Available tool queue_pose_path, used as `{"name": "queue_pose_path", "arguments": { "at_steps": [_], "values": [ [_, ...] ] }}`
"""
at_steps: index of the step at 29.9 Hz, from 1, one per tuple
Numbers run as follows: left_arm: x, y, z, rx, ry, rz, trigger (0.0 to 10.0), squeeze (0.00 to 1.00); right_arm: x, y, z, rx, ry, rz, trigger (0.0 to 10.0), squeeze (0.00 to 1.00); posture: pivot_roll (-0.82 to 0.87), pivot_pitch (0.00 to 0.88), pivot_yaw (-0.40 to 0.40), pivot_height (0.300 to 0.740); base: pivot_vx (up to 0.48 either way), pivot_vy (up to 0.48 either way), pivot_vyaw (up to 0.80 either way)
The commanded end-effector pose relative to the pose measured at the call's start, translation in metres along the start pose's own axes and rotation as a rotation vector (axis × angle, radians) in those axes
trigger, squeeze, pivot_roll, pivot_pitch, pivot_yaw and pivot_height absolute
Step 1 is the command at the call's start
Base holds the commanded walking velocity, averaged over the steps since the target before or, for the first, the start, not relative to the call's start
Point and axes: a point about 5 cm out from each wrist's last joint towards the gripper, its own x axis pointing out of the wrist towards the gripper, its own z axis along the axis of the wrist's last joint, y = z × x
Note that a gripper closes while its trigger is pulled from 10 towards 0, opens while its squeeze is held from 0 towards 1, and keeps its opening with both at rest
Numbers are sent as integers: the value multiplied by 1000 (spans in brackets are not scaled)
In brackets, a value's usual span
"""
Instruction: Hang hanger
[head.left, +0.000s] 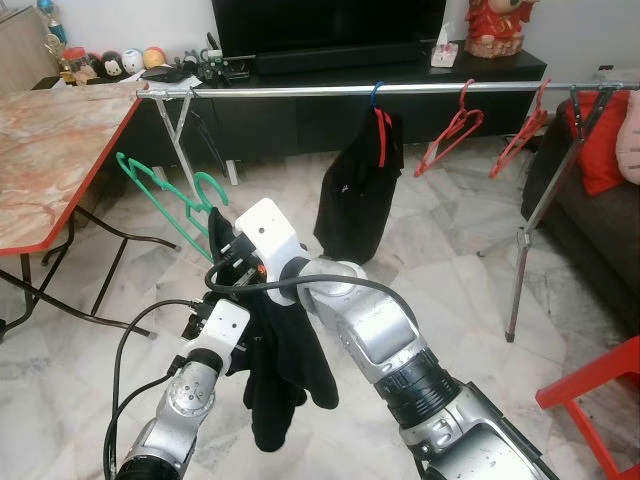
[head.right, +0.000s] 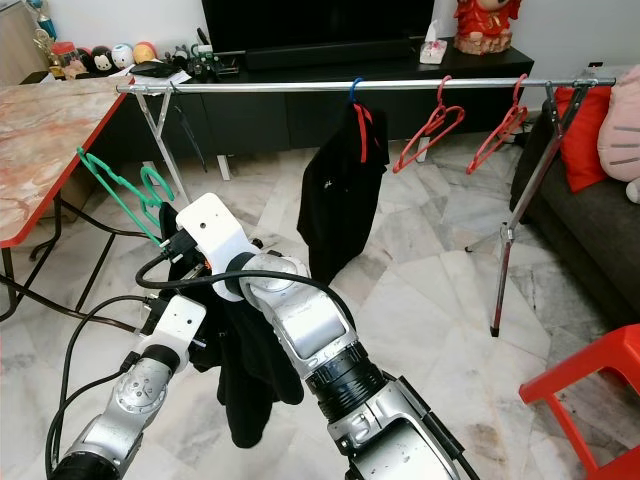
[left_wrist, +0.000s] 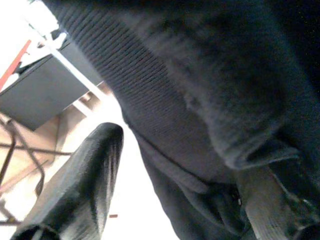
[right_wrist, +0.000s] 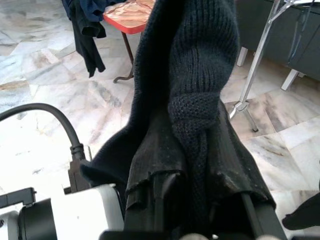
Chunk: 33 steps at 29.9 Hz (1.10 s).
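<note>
Green hanger (head.left: 165, 205) juts beyond right fingers (right_wrist: 200, 165) clamping sweater (head.left: 285, 370).

— Where is the rail (head.left: 400, 89)?
— It runs across the room behind both arms, in front of the TV cabinet (head.left: 400, 110).
— What hangs on it?
— 1 garment (head.left: 358, 185) near the middle, then 2 bare hangers (head.left: 452, 135) to its right.
— And the tabletop (head.left: 50, 150)?
— On the left, with toys (head.left: 120, 63) behind it.
— Nearer the robot?
— A sweater (head.left: 280, 370) hangs between the left gripper (head.left: 215, 335) and the right gripper (head.left: 225, 255); a hanger (head.left: 165, 205) sticks out to the left.
— Far right?
— A sofa (head.left: 600, 200), a chair (head.left: 600, 400) in front of it.
</note>
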Motion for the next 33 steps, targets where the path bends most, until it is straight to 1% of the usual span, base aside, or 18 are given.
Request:
{"name": "queue_pose_path", "arguments": {
  "at_steps": [1, 11, 14, 17, 27, 28, 29, 30, 31, 32, 33],
  "values": [
    [-1, -2, -1, 10, -4, -21, 0, 0, 4, 21, 20, 13, -88, 62, 0, 0, -137, 24, 60, 740, 0, 0, 0],
    [-2, -4, -2, 1, -3, -47, 0, 0, 4, 21, 21, 11, -91, 67, 0, 0, -137, 24, 60, 740, 0, 0, 0],
    [-2, -8, -4, -19, 2, -79, 0, 0, 2, 26, 24, 5, -105, 115, 0, 0, -140, 25, 59, 740, 0, 0, 0],
    [-3, -9, -5, -20, 8, -85, 0, 0, 1, 30, 24, -2, -109, 148, 0, 0, -140, 26, 58, 740, 0, 0, 0],
    [-3, -10, -6, -28, 11, -97, 0, 0, -1, 32, 25, -8, -111, 168, 0, 0, -140, 26, 58, 740, 0, 0, 0],
    [-3, -10, -6, -27, 13, -96, 0, 0, -1, 27, 24, -11, -108, 154, 0, 0, -140, 24, 58, 740, 0, 0, 0],
    [-3, -10, -6, -27, 13, -96, 0, 0, -1, 27, 24, -11, -108, 154, 0, 0, -140, 24, 58, 740, 0, 0, 0],
    [-4, -9, -8, -22, 21, -92, 0, 0, -2, 20, 23, -18, -103, 133, 0, 0, -140, 24, 58, 740, 0, 0, 0],
    [-5, -7, -10, -15, 33, -83, 0, 0, -4, 9, 21, -45, -85, 89, 0, 0, -139, 24, 59, 740, 0, 0, 0],
    [-6, -6, -11, -12, 39, -78, 0, 0, -5, 3, 19, -62, -74, 64, 0, 0, -139, 24, 59, 740, 0, 0, 0],
    [-6, -6, -11, -12, 39, -78, 0, 0, -5, 3, 19, -62, -74, 64, 0, 0, -139, 24, 59, 740, 0, 0, 0]
  ]
}}
